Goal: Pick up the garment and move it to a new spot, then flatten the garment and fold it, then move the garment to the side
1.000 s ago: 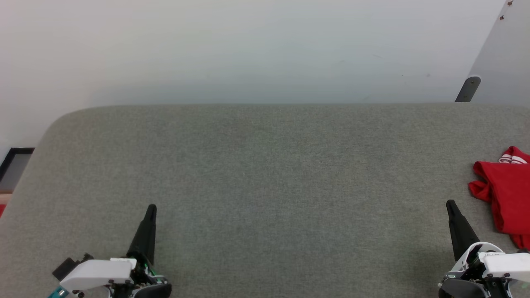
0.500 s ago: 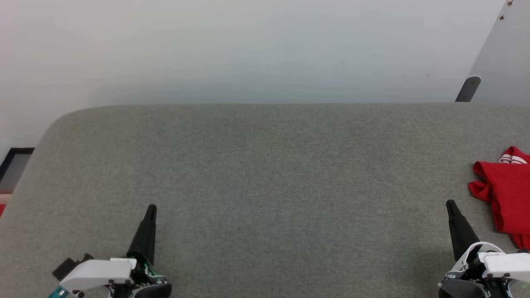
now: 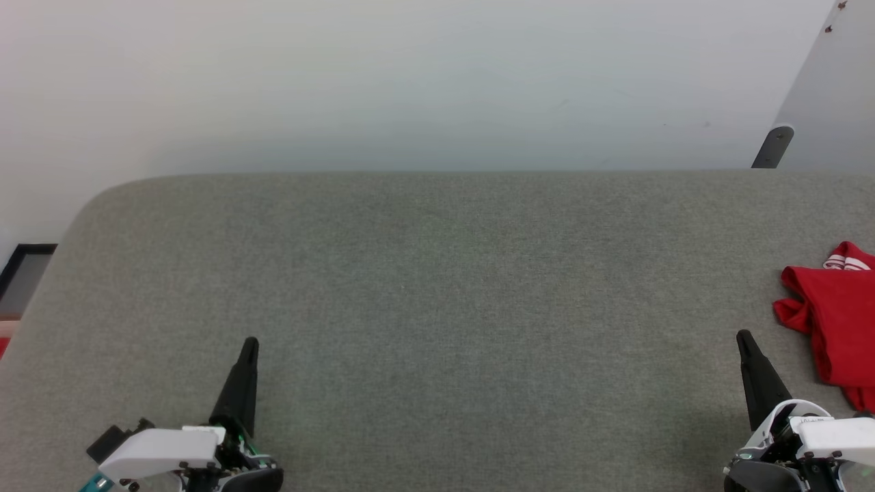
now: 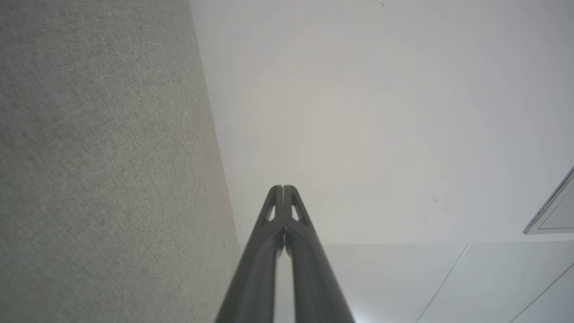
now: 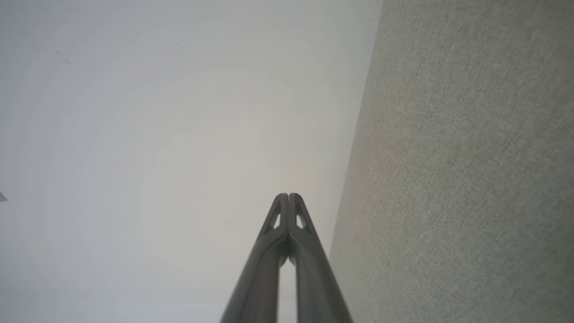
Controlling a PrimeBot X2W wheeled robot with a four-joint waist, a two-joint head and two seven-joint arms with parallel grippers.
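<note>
Left pincer [image 3: 250, 344]: fingers pressed together along their length, tips meeting, holding nothing. It is poised over the near left area of the grey bench [image 3: 437, 273]. Right pincer [image 3: 742, 335]: fingers likewise pressed together, holding nothing, at the near right. The garment [image 3: 837, 321] lies folded on the bench at the right edge of the head view, just beside the right pincer, apart from it.

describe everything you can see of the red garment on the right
The garment is red, soft-looking cloth, folded into a fairly flat bundle, with red-and-white striped trim at its far end. It lies at the right edge of the head view, cut off by the frame, resting on the grey fabric surface. Nothing grips it; the right gripper sits apart from it.
</note>
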